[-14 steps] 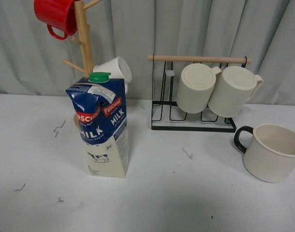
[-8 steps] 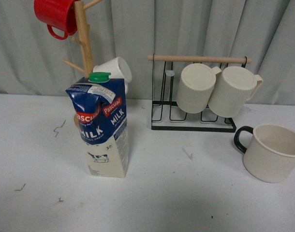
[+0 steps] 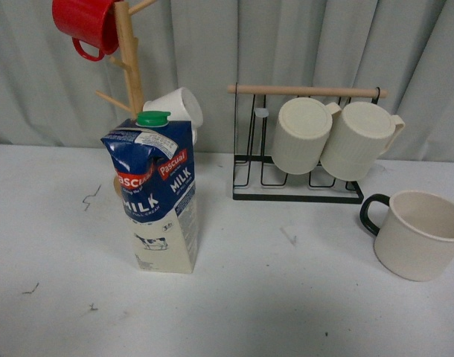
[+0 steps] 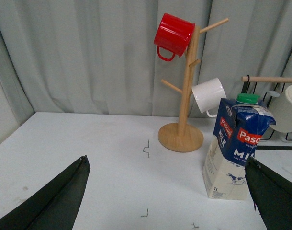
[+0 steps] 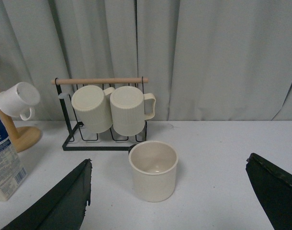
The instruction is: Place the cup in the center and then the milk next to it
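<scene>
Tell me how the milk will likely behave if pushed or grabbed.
The milk stands tall on a narrow base, so a high push would probably tip it. Its top looks creased, so the card likely gives under a squeeze. How full it is, I cannot tell.

Only the tips of the robot show, and only in the wrist views. The left tool (image 4: 166, 162) has two fingers (image 4: 55, 203) that are matte and very dark, near black with a green cast. Each is a broad flat wedge narrowing to a blunt tip. The right tool (image 5: 169, 160) has the same dark wedge-shaped fingers (image 5: 64, 203), their inner edges slightly uneven.
</scene>
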Available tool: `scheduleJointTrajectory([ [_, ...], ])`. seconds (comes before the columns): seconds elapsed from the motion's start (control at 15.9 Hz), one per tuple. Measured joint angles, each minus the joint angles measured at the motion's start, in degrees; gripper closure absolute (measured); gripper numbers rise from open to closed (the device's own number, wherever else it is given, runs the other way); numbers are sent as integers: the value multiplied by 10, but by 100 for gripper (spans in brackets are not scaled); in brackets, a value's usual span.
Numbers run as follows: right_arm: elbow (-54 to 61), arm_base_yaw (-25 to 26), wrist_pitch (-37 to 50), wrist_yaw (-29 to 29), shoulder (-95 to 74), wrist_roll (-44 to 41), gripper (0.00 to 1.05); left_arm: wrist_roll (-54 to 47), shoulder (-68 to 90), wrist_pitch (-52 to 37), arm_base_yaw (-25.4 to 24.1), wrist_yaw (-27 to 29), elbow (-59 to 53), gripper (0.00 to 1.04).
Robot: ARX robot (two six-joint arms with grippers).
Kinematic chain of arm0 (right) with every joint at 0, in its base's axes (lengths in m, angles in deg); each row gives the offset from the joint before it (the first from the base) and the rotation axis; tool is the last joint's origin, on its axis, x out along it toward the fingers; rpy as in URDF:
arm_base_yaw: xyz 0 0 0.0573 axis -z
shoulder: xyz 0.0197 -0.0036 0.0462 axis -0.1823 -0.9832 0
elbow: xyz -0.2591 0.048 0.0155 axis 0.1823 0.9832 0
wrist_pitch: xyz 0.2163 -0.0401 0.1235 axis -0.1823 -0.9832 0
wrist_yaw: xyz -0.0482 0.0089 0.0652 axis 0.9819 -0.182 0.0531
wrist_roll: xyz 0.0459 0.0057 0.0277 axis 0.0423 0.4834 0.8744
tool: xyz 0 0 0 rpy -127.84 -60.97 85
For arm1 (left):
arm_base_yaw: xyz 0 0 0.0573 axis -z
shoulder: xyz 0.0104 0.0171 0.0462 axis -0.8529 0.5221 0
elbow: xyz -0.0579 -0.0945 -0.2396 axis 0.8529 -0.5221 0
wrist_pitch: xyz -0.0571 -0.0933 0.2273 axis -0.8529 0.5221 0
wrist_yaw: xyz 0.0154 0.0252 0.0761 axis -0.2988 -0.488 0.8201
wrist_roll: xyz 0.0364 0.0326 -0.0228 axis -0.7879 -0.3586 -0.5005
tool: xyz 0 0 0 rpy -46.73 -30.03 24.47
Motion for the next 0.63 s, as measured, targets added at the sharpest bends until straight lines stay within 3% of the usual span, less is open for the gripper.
scheduleJointTrajectory([
  [0.63, 0, 0, 0, 0, 0, 0, 7, 0, 0, 0, 0, 0, 0, 7],
])
